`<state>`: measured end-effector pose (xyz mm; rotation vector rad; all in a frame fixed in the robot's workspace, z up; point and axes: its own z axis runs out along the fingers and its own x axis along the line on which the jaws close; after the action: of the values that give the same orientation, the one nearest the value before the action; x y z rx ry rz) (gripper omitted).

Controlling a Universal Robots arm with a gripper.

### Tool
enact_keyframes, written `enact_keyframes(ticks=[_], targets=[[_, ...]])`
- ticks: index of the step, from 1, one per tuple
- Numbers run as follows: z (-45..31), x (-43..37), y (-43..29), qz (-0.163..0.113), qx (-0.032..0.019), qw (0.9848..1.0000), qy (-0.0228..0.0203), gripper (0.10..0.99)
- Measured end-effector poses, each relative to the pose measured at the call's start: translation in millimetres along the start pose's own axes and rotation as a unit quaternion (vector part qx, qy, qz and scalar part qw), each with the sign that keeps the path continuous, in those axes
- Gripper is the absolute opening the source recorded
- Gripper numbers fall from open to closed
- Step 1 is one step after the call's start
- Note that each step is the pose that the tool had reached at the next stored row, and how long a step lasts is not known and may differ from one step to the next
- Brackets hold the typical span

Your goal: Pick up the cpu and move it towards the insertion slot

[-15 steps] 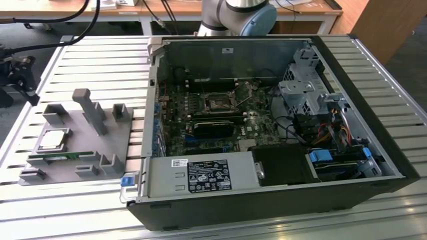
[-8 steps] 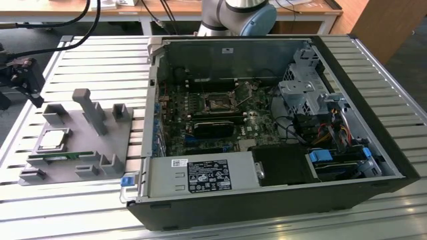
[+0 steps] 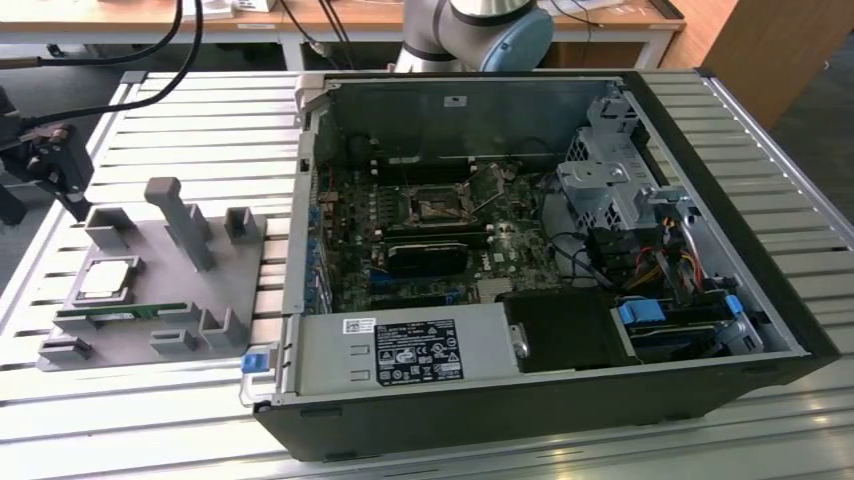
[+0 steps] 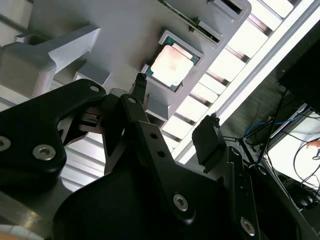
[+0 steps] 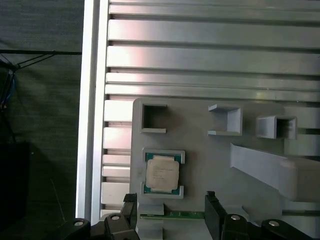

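On grey moulded tray (image 5: 200, 155), square silver-topped cpu (image 5: 162, 173), black gripper (image 5: 170, 199) spread nearby.

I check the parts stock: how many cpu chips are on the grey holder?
1. The cpu lies in its square recess on the grey holder, next to the green memory stick. The exterior view shows the whole holder, so none seems hidden.
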<state>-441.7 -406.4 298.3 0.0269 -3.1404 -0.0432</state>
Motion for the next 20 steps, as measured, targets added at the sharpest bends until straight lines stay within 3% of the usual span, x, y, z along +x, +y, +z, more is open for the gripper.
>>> enact_keyframes(ticks=[20], targets=[[18.4,1.7,-1.1,0.000,0.0020,1.0000,0.0000,0.647]])
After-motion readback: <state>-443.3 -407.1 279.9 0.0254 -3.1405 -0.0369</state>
